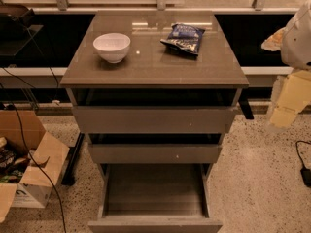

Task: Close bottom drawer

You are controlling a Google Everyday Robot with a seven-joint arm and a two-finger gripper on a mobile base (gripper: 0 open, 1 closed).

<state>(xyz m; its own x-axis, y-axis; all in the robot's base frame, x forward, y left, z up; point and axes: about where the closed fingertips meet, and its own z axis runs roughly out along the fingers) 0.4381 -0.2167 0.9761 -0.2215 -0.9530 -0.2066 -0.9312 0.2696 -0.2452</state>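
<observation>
The bottom drawer (154, 224) is pulled far out toward me, its plain front at the lower edge of the camera view and its empty wood-grain floor (154, 191) showing. Above it the middle drawer (155, 153) and top drawer (154, 119) stand slightly open. My gripper (287, 101) is at the right edge, beside the cabinet and higher than its top, well above and right of the bottom drawer, touching nothing.
On the cabinet top (154, 69) sit a white bowl (112, 46) and a blue chip bag (183, 38). An open cardboard box (24, 164) stands on the speckled floor at left with cables. A black cable and plug (305, 171) lie at right.
</observation>
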